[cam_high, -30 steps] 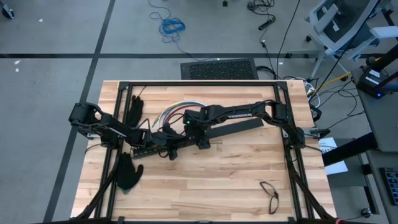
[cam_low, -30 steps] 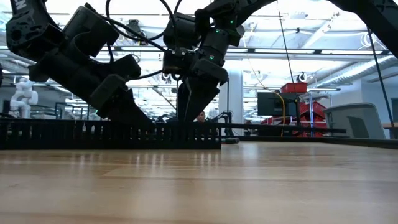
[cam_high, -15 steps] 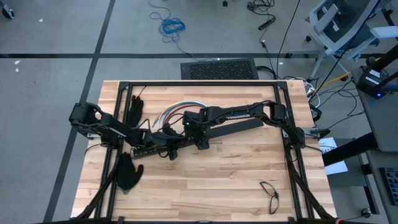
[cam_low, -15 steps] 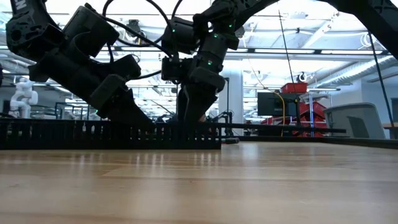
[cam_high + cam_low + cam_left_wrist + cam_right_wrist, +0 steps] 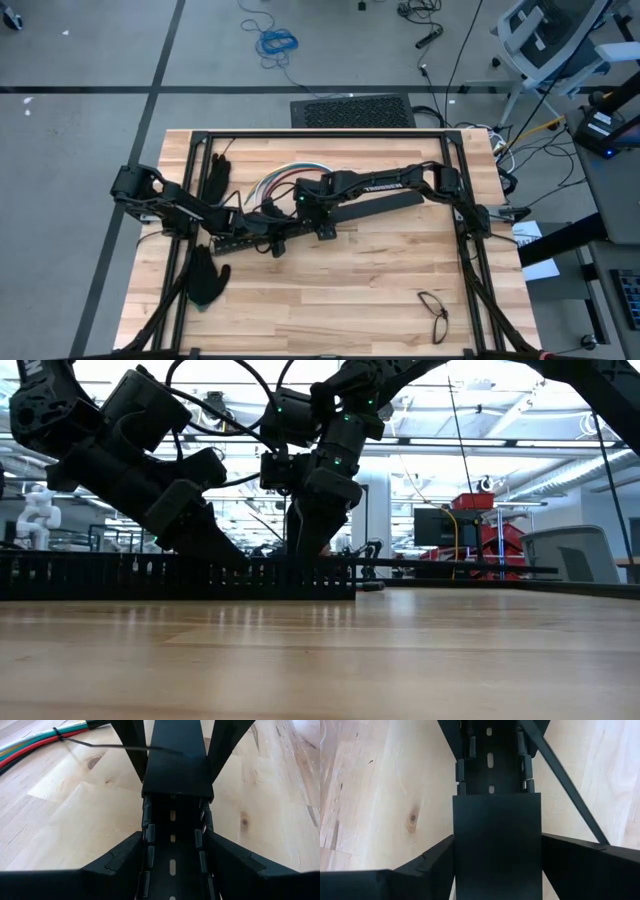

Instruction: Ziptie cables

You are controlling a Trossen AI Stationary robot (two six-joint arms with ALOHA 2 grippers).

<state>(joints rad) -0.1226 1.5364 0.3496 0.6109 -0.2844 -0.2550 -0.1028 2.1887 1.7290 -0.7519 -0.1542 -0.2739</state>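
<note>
right tool (image 5: 496, 870) narrowed | both tools straddle slotted bar (image 5: 172, 850)

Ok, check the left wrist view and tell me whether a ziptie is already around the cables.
Yes: a thin dark ziptie wraps the coloured cables, and its loose tail runs off toward the black slotted bar.

arms: two, left (image 5: 165, 205) and right (image 5: 385, 185) | black gloves: two, (image 5: 217, 180) and (image 5: 205, 277) | slotted black bars: one (image 5: 260, 243) | flat black covers: one (image 5: 385, 205) | wire bundles: one (image 5: 285, 177) | eyeglasses: one pair (image 5: 434, 312)
</note>
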